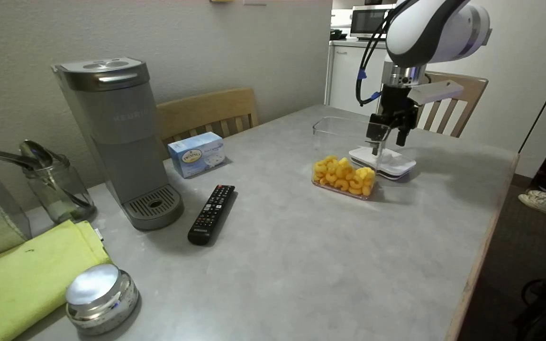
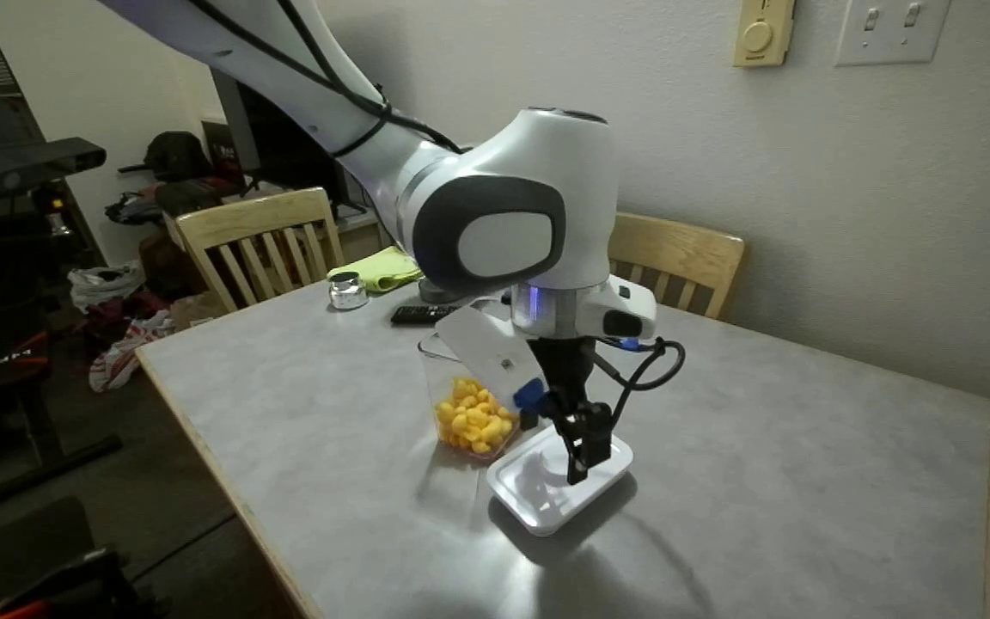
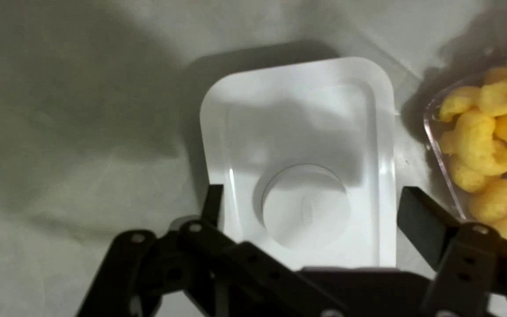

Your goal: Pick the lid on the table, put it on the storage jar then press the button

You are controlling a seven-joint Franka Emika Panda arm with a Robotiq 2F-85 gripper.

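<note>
Lid [image 1: 396, 163]: white, squarish, lying on the table [image 1: 277, 260]; in an exterior view I place it toward the far edge, between the wall-side edge and the wooden edge opposite.
Button [image 3: 308, 211]: round raised white part at the lid's centre, facing up.
Gripper [image 3: 314, 196]: over the lid, pointing down; I have the jaws spread wide, one finger by each of two opposite sides of the lid. Contact with the rim I cannot tell.
Storage jar [image 1: 334, 144]: clear, upright, just beside the lid; my wrist view shows a strip of table between them.
Yellow-orange pieces [image 1: 341, 175]: heaped in the jar's lower part.
Arm [image 2: 546, 206]: bent down over the lid in both exterior views.
Remote [image 1: 212, 215]: black, lying between the storage jar and the coffee machine.
Coffee machine [image 1: 133, 137]: grey, upright by the wall-side edge.
Tea box [image 1: 197, 154]: pale blue, near the same edge.
Glass jar [image 1: 62, 199]: cutlery [image 1: 36, 154] leaning in it, just beside the coffee machine.
Cloth [image 2: 388, 268]: yellow-green, in an exterior view at the end edge away from the lid.
Tin [image 1: 102, 298]: round, shiny metal, just beside the cloth.
</note>
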